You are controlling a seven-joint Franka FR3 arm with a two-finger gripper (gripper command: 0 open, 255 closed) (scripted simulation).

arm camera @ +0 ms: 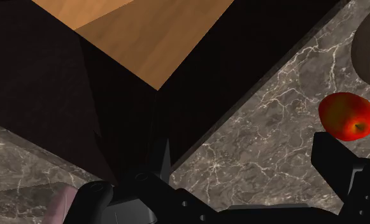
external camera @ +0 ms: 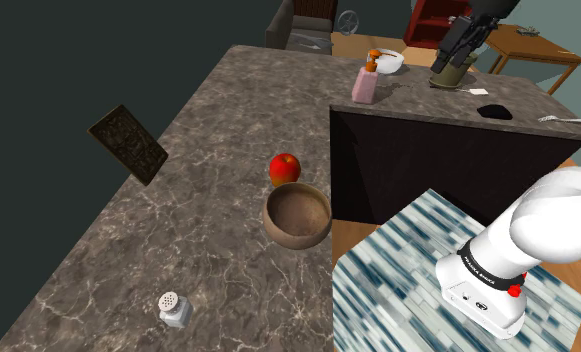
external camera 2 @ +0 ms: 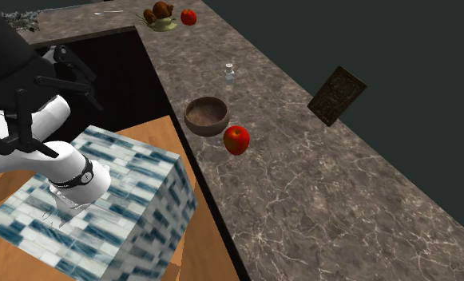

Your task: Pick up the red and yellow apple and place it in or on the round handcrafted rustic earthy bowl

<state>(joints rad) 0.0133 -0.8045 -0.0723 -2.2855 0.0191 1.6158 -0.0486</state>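
One L-shaped marbled counter [external camera: 208, 130] runs from near left to far right in the shoulder view. The tile-patterned stand [external camera: 408, 270] sits in its inner corner, near right. The white arm [external camera: 558, 215] reaches far. The black gripper [external camera: 446, 66] hangs above the counter's far branch, fingers spread, well apart from the fruit. Brown round bowl [external camera: 298, 215] sits upright mid-counter. Red-yellow apple [external camera: 285, 168] rests on the counter just beside the bowl, on its far side. Small shaker [external camera: 174, 309] stands near left.

Veined stone counter [external camera: 208, 235], salt shaker [external camera: 174, 309], dark slab [external camera: 127, 145], pink soap bottle [external camera: 365, 82]
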